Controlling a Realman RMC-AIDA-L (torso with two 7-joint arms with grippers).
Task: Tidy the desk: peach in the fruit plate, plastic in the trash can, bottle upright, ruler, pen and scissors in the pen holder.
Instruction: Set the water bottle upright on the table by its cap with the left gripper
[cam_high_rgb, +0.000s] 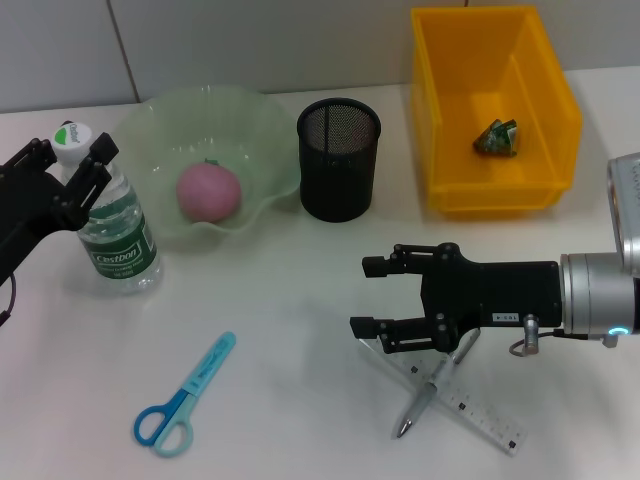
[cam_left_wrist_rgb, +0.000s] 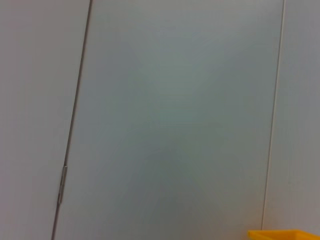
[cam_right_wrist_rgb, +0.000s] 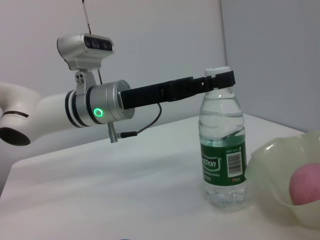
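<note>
A clear water bottle (cam_high_rgb: 120, 240) stands upright at the left; it also shows in the right wrist view (cam_right_wrist_rgb: 223, 150). My left gripper (cam_high_rgb: 70, 160) is closed on the bottle's white cap, as the right wrist view (cam_right_wrist_rgb: 219, 80) also shows. My right gripper (cam_high_rgb: 368, 296) is open and empty, just above a silver pen (cam_high_rgb: 428, 395) lying crossed on a clear ruler (cam_high_rgb: 470, 410). Blue scissors (cam_high_rgb: 185, 395) lie at the front left. A pink peach (cam_high_rgb: 208, 192) sits in the green fruit plate (cam_high_rgb: 150, 120). The black mesh pen holder (cam_high_rgb: 338, 160) looks empty.
A yellow bin (cam_high_rgb: 545, 110) at the back right holds a crumpled green plastic piece (cam_high_rgb: 497, 137). Its corner shows in the left wrist view (cam_left_wrist_rgb: 280, 234), which is otherwise filled by the wall. The plate (cam_right_wrist_rgb: 272, 165) stands close beside the bottle.
</note>
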